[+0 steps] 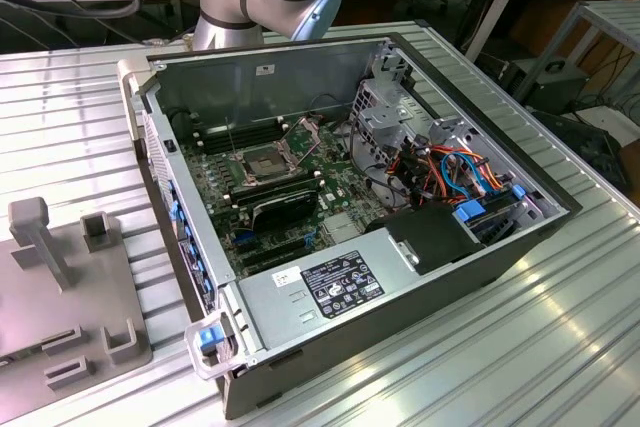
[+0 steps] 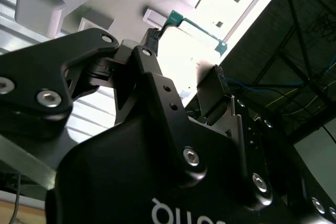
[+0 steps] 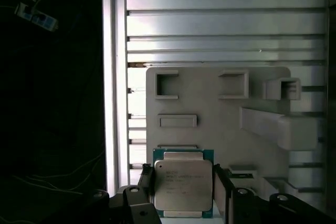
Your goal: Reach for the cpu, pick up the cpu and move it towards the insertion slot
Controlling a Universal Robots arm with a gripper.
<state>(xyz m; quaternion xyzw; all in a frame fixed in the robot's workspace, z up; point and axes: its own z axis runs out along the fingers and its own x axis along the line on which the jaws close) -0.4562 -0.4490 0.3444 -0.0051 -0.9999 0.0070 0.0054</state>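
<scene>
**Cpu pinched by its edges over the tray**

The gripper has its jaws pinching the cpu by two opposite edges, and we judge it lifted clear of the grey tray on the table. The hold looks thin to us: a jolt or tilt could let the chip slip out, and a skewed chip could foul the frame of the slot. The first wrist view gives us the lid face-on; the second wrist view, the green edge between the jaws; the exterior view, the slot inside the open case, well apart from the tray.
</scene>
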